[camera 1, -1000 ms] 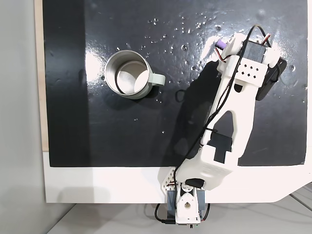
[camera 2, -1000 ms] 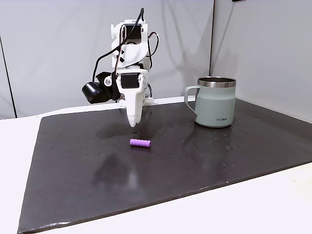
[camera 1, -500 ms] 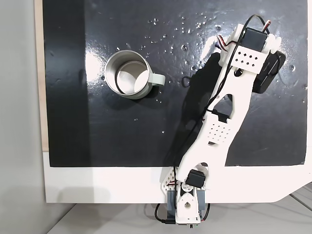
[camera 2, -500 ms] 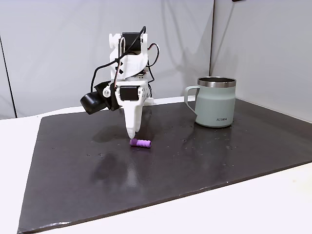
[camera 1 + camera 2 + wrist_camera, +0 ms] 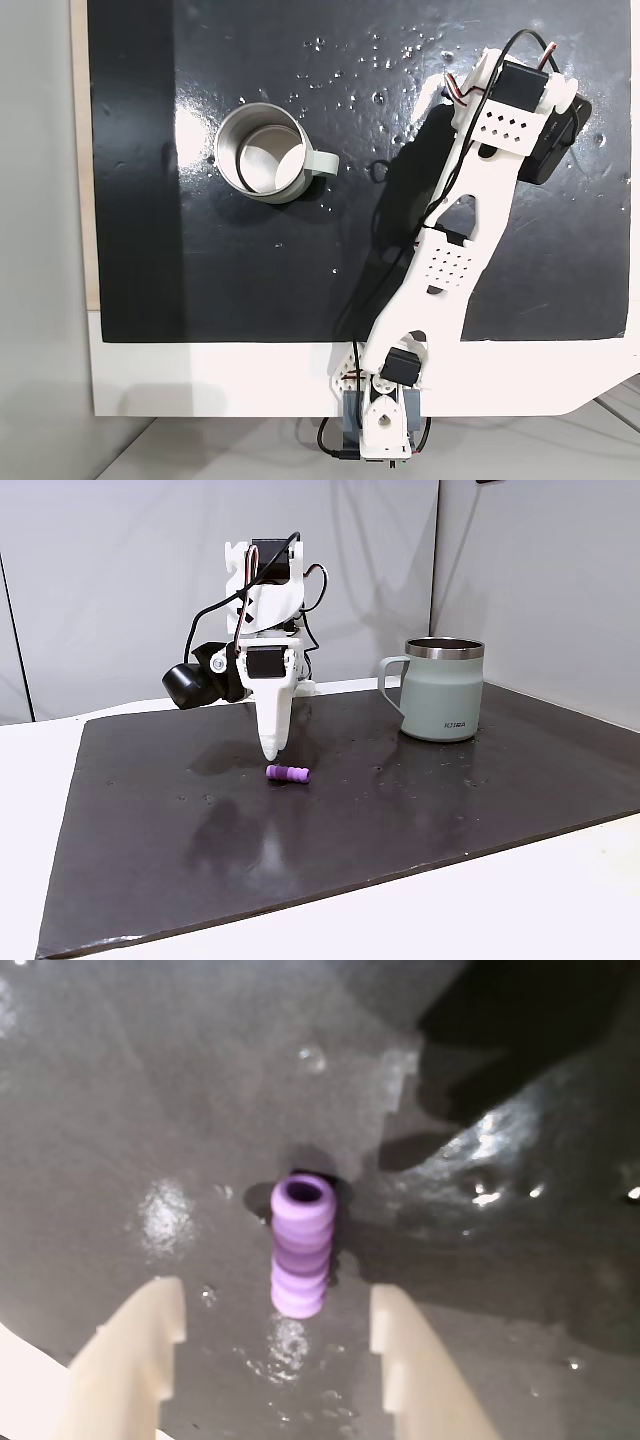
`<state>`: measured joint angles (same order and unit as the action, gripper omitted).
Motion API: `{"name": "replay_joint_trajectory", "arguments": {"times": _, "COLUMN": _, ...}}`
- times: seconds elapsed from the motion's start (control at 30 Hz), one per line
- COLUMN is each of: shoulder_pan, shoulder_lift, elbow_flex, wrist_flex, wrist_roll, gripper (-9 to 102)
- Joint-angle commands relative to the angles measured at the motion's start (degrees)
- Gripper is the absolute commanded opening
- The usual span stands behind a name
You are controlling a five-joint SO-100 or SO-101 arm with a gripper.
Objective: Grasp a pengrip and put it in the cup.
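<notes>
The pengrip point(image 5: 288, 773), a short ribbed light-purple tube, lies on the black mat point(image 5: 420, 810). In the wrist view the pengrip point(image 5: 302, 1245) lies lengthwise in the gap between my two pale fingers point(image 5: 140, 1350), touching neither. My gripper point(image 5: 270, 752) points straight down, open, its tips just above the mat and slightly behind the tube. In the fixed view from above, my arm point(image 5: 470, 210) covers the tube. The grey-green cup point(image 5: 442, 695) stands upright to the right with its handle toward me; from above the cup point(image 5: 322, 162) is far left of the gripper.
The black mat point(image 5: 250, 270) covers most of the white table point(image 5: 500, 910). The arm's base point(image 5: 380, 420) sits at the table's near edge. Grey walls stand close behind the mat. Glare patches and small specks dot the mat's surface.
Over the last second my gripper came down toward the mat and stopped over the pengrip. In the last half second it barely moved. Pengrip and cup have stayed in place.
</notes>
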<state>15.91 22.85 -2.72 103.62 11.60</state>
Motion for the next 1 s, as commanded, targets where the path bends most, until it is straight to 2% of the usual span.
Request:
{"name": "replay_joint_trajectory", "arguments": {"times": 0.0, "shoulder_pan": -1.41, "shoulder_lift": 0.00, "elbow_flex": -4.83, "wrist_flex": 0.70, "wrist_roll": -0.79, "gripper": 23}}
{"name": "replay_joint_trajectory", "arguments": {"times": 0.73, "shoulder_pan": -1.58, "shoulder_lift": -5.62, "elbow_flex": -4.66, "wrist_flex": -2.99, "wrist_roll": -6.68, "gripper": 22}}
{"name": "replay_joint_trajectory", "arguments": {"times": 0.83, "shoulder_pan": -0.88, "shoulder_lift": -7.12, "elbow_flex": -4.66, "wrist_flex": -3.43, "wrist_roll": -6.86, "gripper": 18}}
{"name": "replay_joint_trajectory", "arguments": {"times": 0.97, "shoulder_pan": -0.62, "shoulder_lift": -7.38, "elbow_flex": -4.92, "wrist_flex": -3.87, "wrist_roll": -7.03, "gripper": 7}}
